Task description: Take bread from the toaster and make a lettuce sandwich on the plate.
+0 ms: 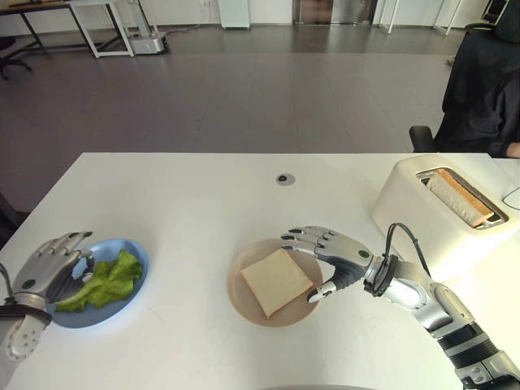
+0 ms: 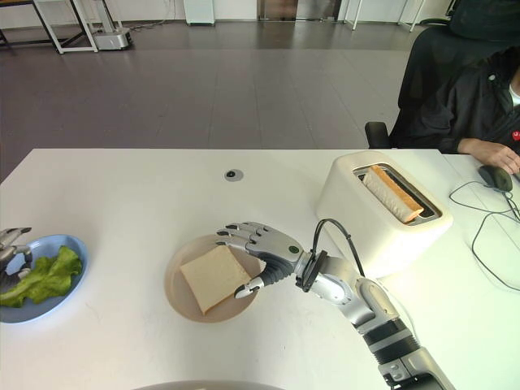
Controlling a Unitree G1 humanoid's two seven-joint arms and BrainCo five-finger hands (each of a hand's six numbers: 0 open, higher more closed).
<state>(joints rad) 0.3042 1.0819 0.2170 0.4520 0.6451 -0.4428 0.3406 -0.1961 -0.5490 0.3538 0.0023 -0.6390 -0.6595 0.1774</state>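
Observation:
A slice of bread (image 1: 275, 281) lies flat on the tan plate (image 1: 241, 306) in the middle of the table. My right hand (image 1: 327, 250) hovers at the slice's right edge with fingers spread, holding nothing. The white toaster (image 1: 406, 213) stands at the right with another slice (image 1: 459, 196) sticking out of its slot. A green lettuce leaf (image 1: 104, 281) lies on a blue plate (image 1: 130, 249) at the left. My left hand (image 1: 50, 269) moves above the table at that plate's left rim, fingers loosely open over the leaf's edge.
A small round grommet (image 1: 285, 179) sits in the tabletop behind the tan plate. Cables (image 2: 487, 213) and a mouse (image 2: 491, 177) under a person's hand lie right of the toaster. Bare table stretches between the two plates.

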